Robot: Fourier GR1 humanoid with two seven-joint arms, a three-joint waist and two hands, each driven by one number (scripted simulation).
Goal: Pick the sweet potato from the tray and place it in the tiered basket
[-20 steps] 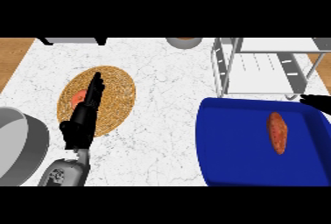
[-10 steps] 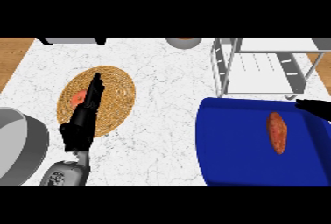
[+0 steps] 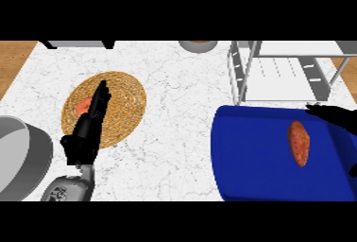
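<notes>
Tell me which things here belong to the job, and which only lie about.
For the job: sweet potato, blue tray, tiered basket, right hand.

Lying about: woven mat, red thing on it, grey pot, bowl, left hand.

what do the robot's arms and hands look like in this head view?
Left hand: matte black, slender, on a grey forearm with a darker mottled patch. Right hand: same black, only partly in view at the right edge; its forearm does not show. No cables visible.
</notes>
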